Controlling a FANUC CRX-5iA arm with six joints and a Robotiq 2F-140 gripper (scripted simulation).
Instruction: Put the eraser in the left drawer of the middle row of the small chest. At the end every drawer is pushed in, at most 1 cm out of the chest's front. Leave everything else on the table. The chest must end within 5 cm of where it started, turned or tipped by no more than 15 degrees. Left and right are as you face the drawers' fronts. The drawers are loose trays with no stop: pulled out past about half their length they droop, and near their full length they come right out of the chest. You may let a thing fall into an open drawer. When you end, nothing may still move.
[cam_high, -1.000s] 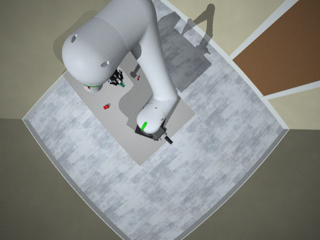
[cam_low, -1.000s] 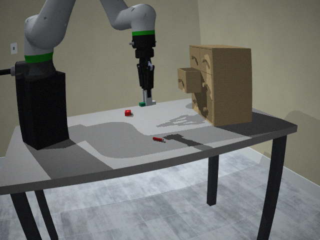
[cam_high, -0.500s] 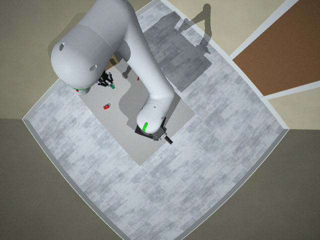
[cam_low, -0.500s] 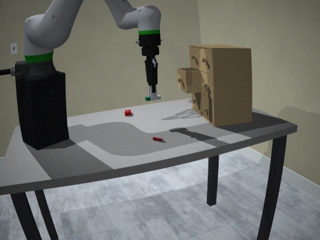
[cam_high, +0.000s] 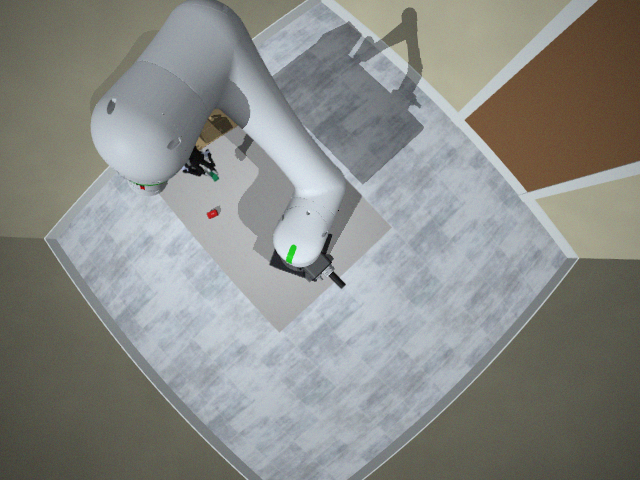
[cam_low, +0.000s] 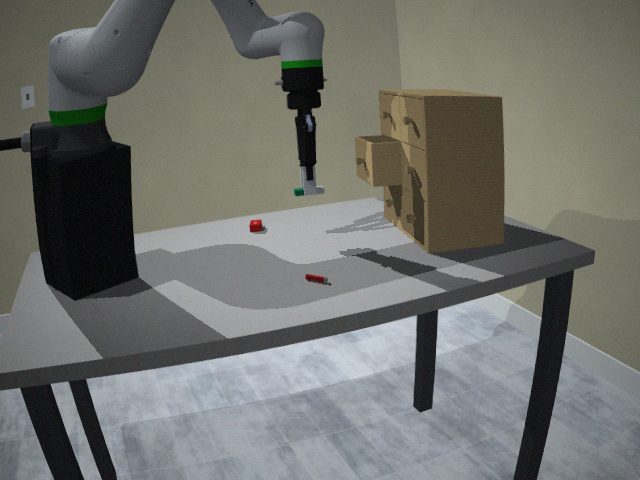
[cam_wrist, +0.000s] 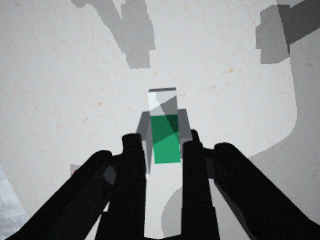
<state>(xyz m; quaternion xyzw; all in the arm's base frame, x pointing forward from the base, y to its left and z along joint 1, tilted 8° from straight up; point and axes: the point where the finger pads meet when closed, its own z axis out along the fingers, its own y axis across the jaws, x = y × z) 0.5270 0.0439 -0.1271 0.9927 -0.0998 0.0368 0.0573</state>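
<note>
Gripper (cam_low: 309, 190) grips eraser (cam_wrist: 166, 135) beside chest's open drawer (cam_low: 378, 160).

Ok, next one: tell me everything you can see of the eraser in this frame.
The eraser is a small flat block, green over most of its length with a white end, matte like rubber. It is pinched between the fingers of the gripper, whose fingers point down, and hangs in the air above the table, touching nothing else. It sits short of the chest's open middle-left drawer, lower than the drawer's front.
</note>
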